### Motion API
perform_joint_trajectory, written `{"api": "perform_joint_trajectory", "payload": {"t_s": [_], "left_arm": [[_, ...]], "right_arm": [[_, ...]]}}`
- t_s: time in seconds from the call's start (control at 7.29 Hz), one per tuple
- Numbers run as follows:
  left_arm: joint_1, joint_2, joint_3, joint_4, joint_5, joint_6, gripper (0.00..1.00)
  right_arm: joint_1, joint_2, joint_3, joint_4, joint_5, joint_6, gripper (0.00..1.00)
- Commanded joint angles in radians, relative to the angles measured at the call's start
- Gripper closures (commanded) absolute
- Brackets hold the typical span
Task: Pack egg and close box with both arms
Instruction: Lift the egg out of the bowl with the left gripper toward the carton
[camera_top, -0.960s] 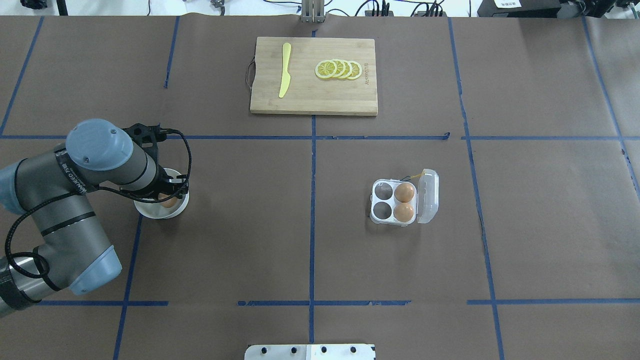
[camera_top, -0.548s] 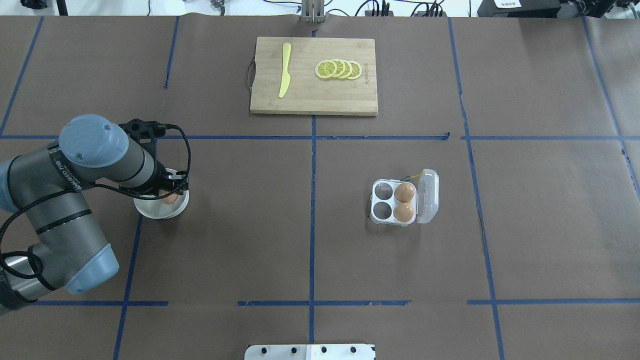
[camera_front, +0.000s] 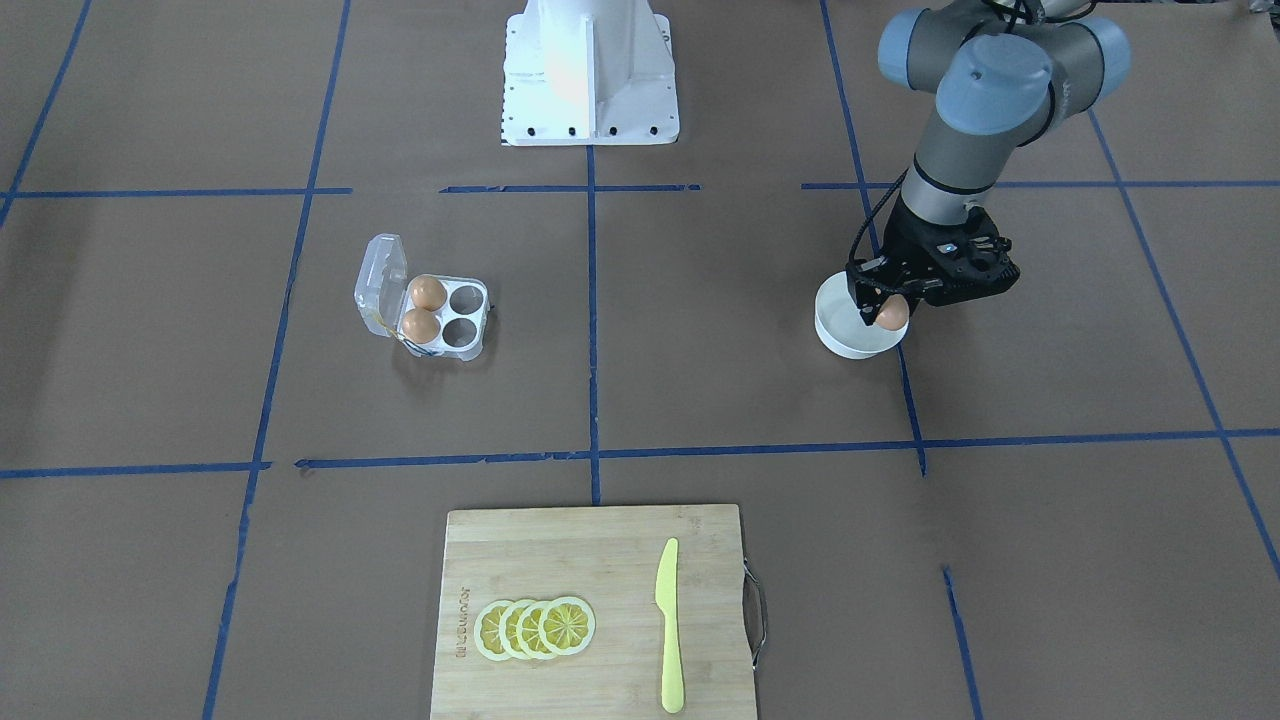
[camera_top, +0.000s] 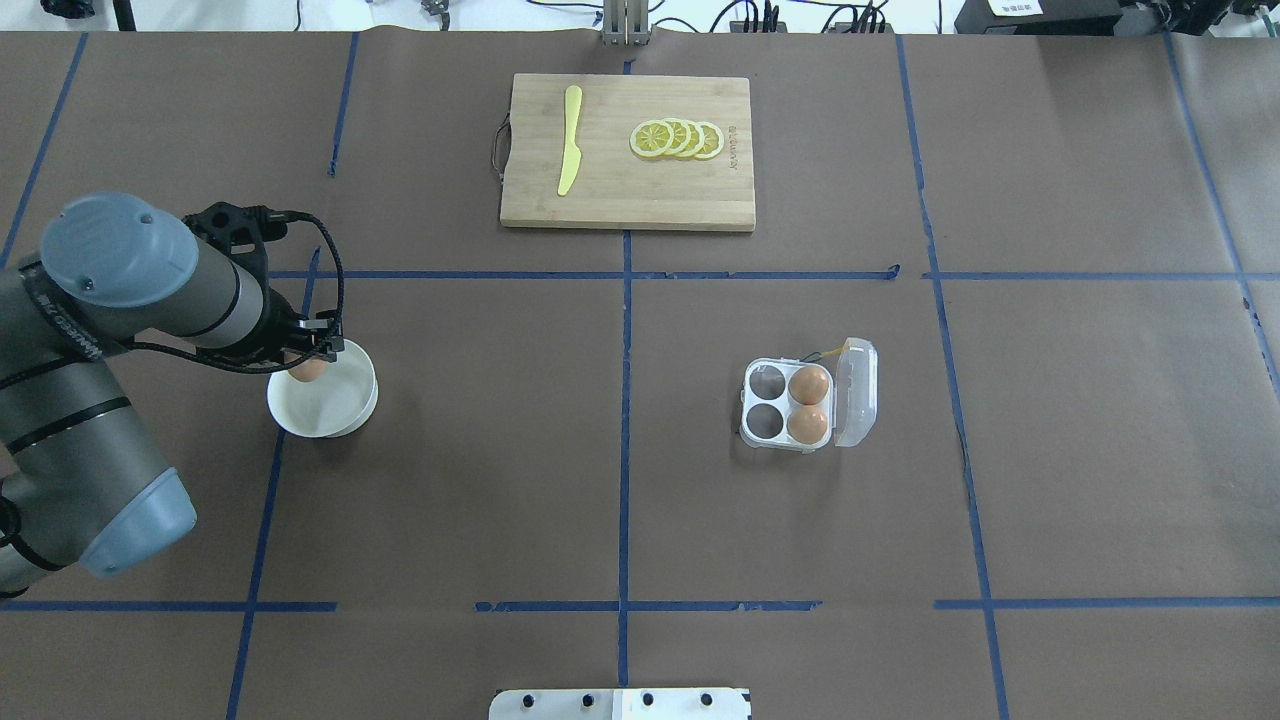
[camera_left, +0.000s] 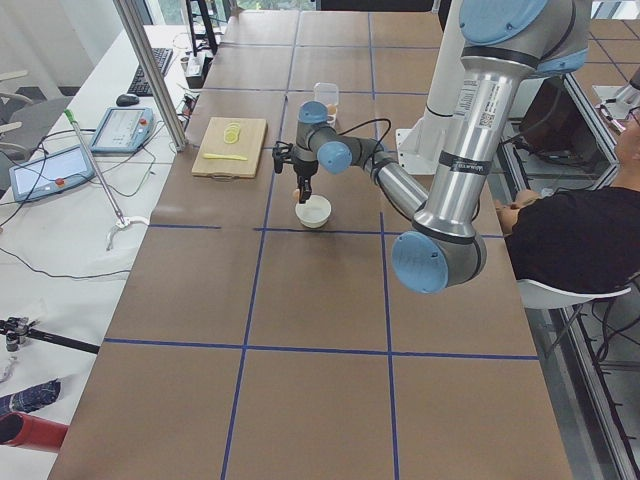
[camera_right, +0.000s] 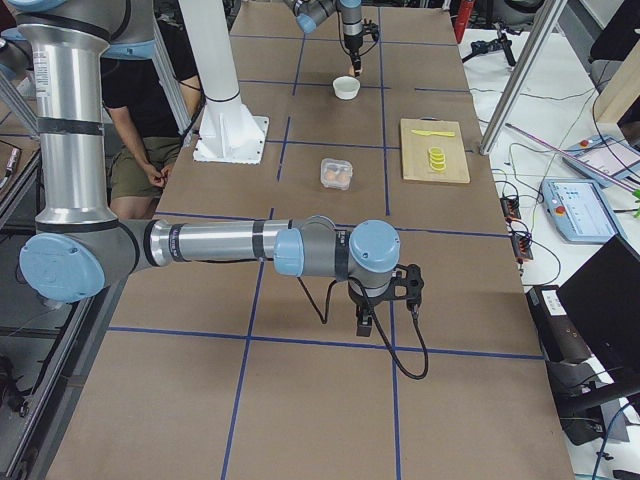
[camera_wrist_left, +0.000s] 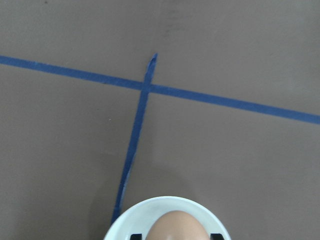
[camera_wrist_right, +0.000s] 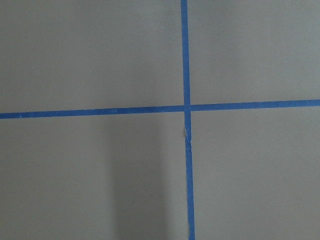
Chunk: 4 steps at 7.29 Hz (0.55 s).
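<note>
My left gripper (camera_top: 309, 364) is shut on an orange-brown egg (camera_top: 308, 370) and holds it just above the far left rim of the white bowl (camera_top: 345, 418). The egg also shows in the front view (camera_front: 891, 314) and the left wrist view (camera_wrist_left: 174, 227). The clear egg box (camera_top: 857, 392) lies open at centre right, lid swung to its right. Two eggs (camera_top: 809, 384) fill the cups by the lid; the two left cups (camera_top: 766, 381) are empty. My right gripper (camera_right: 365, 325) shows only in the exterior right view, low over bare table; I cannot tell whether it is open or shut.
A wooden cutting board (camera_top: 610, 200) with lemon slices (camera_top: 677, 138) and a yellow knife (camera_top: 570, 140) lies at the far centre. The white base pedestal (camera_front: 588, 70) stands at the robot's edge. A seated person (camera_left: 575, 235) is beside the table.
My left gripper has lifted the egg up out of the bowl and drawn it toward the bowl's far left rim. The arm has risen. The box has not moved.
</note>
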Motion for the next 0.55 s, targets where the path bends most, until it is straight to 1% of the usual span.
{"api": "perform_joint_trajectory", "payload": {"t_s": [0.0,0.14,0.27,0.41], "left_arm": [[0.008,-0.146,0.003,-0.05,-0.007,-0.111,1.0],[0.034,-0.191,0.041,-0.169,-0.006,-0.194,1.0],[0.089,-0.247,0.14,-0.305,0.002,-0.224,1.0],[0.138,-0.293,0.229,-0.439,0.067,-0.223,1.0]], "right_arm": [[0.0,0.001,0.002,0.0,0.02,0.0,0.0],[0.0,0.002,0.003,0.002,0.02,0.0,0.0],[0.0,0.002,0.006,0.0,0.022,0.0,0.0],[0.0,0.004,0.008,0.0,0.022,0.0,0.0]]}}
